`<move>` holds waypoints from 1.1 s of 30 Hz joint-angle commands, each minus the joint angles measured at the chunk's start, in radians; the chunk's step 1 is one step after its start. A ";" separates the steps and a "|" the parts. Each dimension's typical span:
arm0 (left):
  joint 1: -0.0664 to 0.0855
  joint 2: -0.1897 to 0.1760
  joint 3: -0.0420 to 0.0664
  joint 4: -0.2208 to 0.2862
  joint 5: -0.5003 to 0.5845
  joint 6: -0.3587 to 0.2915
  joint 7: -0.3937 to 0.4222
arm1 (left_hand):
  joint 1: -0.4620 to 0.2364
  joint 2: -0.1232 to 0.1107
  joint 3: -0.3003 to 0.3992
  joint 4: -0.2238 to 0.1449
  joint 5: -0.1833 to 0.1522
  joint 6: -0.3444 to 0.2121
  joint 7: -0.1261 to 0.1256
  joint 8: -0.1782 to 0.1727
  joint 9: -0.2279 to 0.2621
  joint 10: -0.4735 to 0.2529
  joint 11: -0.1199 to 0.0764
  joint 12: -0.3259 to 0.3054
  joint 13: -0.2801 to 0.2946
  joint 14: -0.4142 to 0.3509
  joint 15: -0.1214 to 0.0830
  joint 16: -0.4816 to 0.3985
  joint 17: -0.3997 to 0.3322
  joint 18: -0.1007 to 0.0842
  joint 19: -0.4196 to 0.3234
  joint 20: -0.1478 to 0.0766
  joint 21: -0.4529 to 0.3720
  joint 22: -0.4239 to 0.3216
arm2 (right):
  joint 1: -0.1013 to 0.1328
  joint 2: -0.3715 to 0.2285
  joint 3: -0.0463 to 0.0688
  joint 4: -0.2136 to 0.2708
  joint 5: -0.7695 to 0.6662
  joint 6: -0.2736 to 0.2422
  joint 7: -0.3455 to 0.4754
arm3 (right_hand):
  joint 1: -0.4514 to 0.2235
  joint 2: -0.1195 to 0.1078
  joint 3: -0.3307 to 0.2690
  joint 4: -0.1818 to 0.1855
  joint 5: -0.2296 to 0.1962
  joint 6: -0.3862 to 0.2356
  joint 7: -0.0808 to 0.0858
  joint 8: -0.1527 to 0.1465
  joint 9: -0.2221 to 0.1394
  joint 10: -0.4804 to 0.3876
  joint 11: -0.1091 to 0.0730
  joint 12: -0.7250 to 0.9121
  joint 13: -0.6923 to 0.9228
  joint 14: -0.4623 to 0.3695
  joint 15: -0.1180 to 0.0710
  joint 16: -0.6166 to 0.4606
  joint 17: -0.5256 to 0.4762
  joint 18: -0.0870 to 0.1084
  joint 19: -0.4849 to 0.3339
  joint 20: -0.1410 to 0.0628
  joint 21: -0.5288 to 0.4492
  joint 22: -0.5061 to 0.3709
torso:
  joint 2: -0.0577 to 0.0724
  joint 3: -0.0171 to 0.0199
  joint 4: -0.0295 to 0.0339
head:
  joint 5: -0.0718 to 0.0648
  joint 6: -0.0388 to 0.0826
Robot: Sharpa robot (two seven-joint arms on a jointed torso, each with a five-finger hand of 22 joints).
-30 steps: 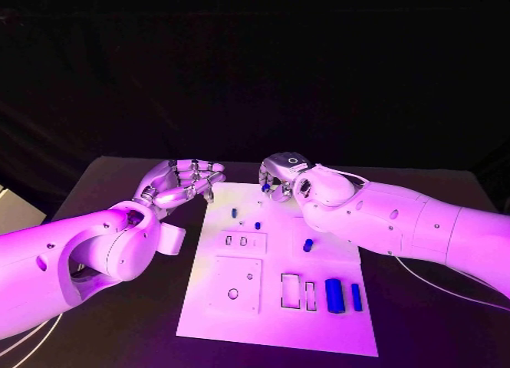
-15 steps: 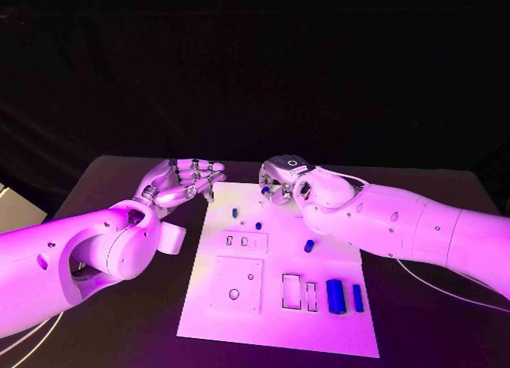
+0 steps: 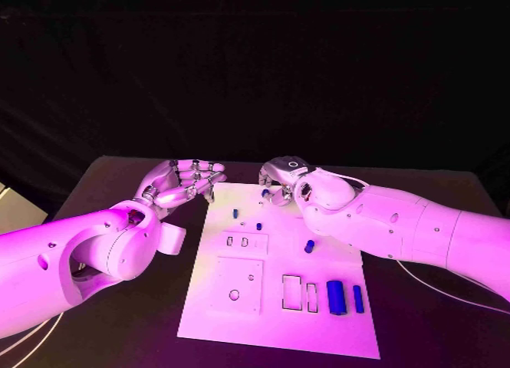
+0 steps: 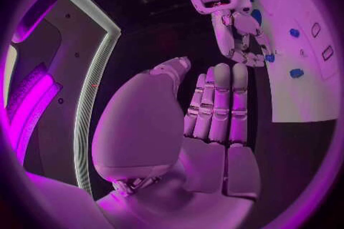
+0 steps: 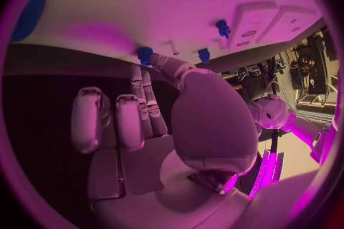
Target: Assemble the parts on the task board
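Observation:
The white task board (image 3: 321, 322) lies mid-table. My right hand (image 3: 279, 182) hangs over its far edge, fingers curled down, letting go of a small blue part (image 5: 145, 55) at the fingertips; the left wrist view shows that part (image 4: 269, 58) at the board's edge (image 4: 301, 103). My left hand (image 3: 186, 182) hovers off the board's far left corner, fingers straight and together, holding nothing (image 4: 215, 109). Two small blue pegs (image 3: 235, 211) (image 3: 258, 226) and a third (image 3: 309, 246) sit on the board. Two larger blue pieces (image 3: 335, 296) (image 3: 357, 297) lie near its front right.
The board carries a pair of small recesses (image 3: 244, 241), a square raised plate with a hole (image 3: 238, 285) and two narrow slots (image 3: 291, 291). Dark table (image 3: 111, 307) surrounds the board. My two forearms flank it on either side.
My right hand has sunk slightly toward the board's far edge and is letting go of the small blue part. The left hand has stayed where it was.

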 commanded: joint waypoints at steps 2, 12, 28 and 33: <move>0.002 0.001 0.001 0.002 0.003 0.015 0.004 | -0.002 0.003 0.006 -0.002 -0.007 -0.006 0.002 -0.003 0.001 -0.008 0.001 0.001 0.002 -0.008 0.000 0.006 0.001 0.013 -0.008 -0.002 0.006 0.001 | 0.000 -0.002 0.000 0.000 -0.002 -0.007 0.008 | 0.089 0.036 -0.207 0.047 -0.012 -0.048 -0.020 -0.042 -0.014 -0.087 0.019 0.003 -0.025 0.005 0.015 -0.051 -0.085 0.024 -0.038 0.012 -0.106 -0.111 | 0.000 0.0002 0.0007 | 0.000 0.000; 0.002 -0.005 0.001 -0.003 0.003 0.017 0.004 | -0.002 0.003 0.006 -0.002 -0.007 -0.006 0.002 -0.003 0.001 -0.008 0.001 0.001 0.002 -0.008 0.000 0.006 0.001 0.013 -0.008 -0.002 0.006 0.001 | 0.001 -0.128 0.006 0.134 0.033 -0.060 0.008 | 0.145 0.035 -0.237 0.116 0.009 -0.021 -0.020 -0.042 -0.018 -0.041 0.004 0.033 -0.025 0.016 0.004 -0.033 -0.064 0.018 -0.010 0.003 -0.099 -0.086 | -0.003 0.0000 -0.0069 | -0.005 0.002; 0.002 0.001 0.000 -0.028 0.007 0.023 0.006 | -0.002 0.002 0.006 -0.002 -0.008 -0.008 0.002 -0.004 0.001 -0.010 0.001 0.001 0.002 -0.008 0.000 0.006 0.000 0.013 -0.009 -0.002 0.008 0.002 | 0.029 -0.413 0.032 0.331 0.412 0.049 0.000 | 0.107 0.027 -0.404 0.203 0.106 -0.007 0.006 0.023 0.010 0.433 -0.041 1.428 1.352 0.088 -0.026 0.168 0.300 -0.062 0.165 -0.029 0.213 0.313 | -0.017 0.0012 -0.0333 | -0.014 0.005; 0.002 0.003 0.000 -0.030 0.008 0.024 0.005 | -0.002 0.002 0.006 -0.002 -0.008 -0.008 0.002 -0.004 0.001 -0.010 0.001 0.001 0.002 -0.008 0.000 0.006 0.000 0.013 -0.009 -0.002 0.008 0.002 | 0.028 -0.420 0.032 0.317 0.442 0.085 -0.022 | 0.133 0.029 -0.439 0.245 0.116 -0.035 0.015 0.042 0.014 0.499 -0.027 1.507 1.452 0.101 -0.016 0.193 0.370 -0.071 0.182 -0.016 0.241 0.350 | -0.017 0.0015 -0.0319 | -0.018 0.005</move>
